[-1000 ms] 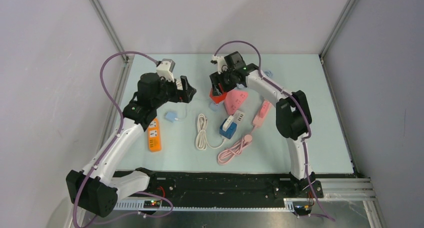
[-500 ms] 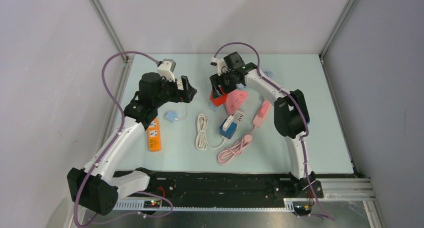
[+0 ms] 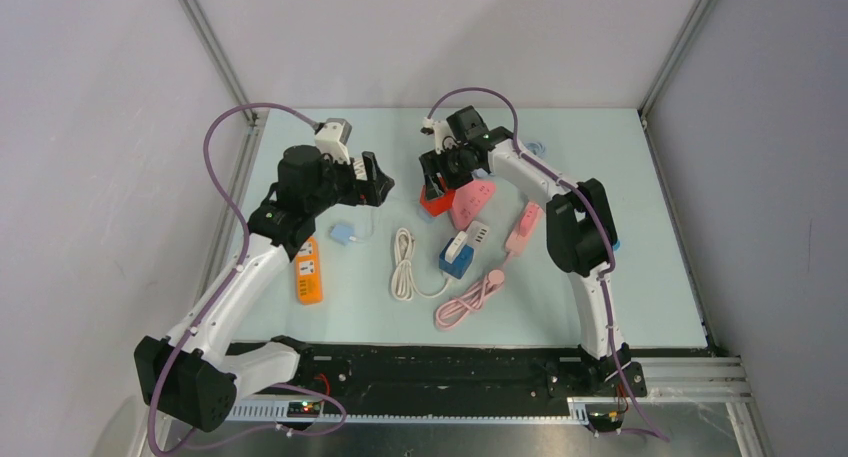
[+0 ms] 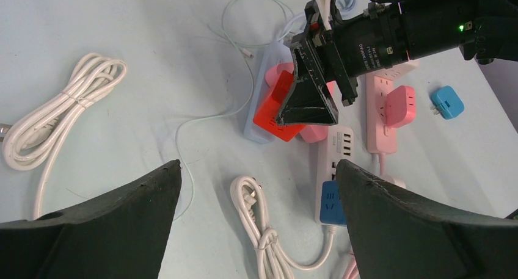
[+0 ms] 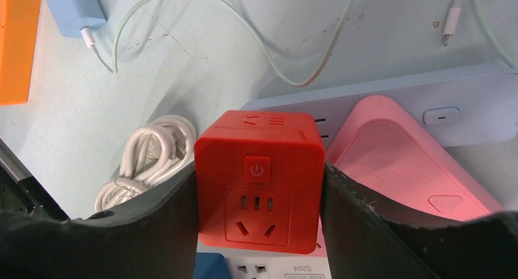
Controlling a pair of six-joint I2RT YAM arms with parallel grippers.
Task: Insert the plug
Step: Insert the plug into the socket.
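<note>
- Right fingers [image 5: 177, 212] are partly closed, clamped on two opposite sides of the red cube plug [image 5: 259, 181]; gripping flat faces probably keeps it square for a straight push down.
- The cube sits over the lavender power strip [image 5: 464, 102], at the far middle of the counter [image 3: 660, 277]. Its prongs are hidden underneath, so I cannot tell whether it is seated or only hovering.
- Pink wedge block [image 5: 397, 163] lies at 3 o'clock of the cube, touching or just beside it. That leaves a tight slot, likely why the fingers come in from 9 and 3 rather than across.
- White coiled cable [image 5: 143, 157] lies at 7 o'clock of the cube, clear of the strip.
- Left fingers [image 4: 140, 199] are spread as wide as they go and hold nothing. They hover at 9 o'clock of the right arm and point toward the cube, looking parked out of the way or ready to steady the strip.
- Writing: there is a power symbol on the cube's button [image 5: 257, 168], and "S204" on the white strip [image 5: 293, 268] at 5 o'clock of the cube.
- Lens barrel print in the left wrist view is too small to read.
- Orange strip [image 3: 308, 270] lies at 8 o'clock of the left fingers, unused.
</note>
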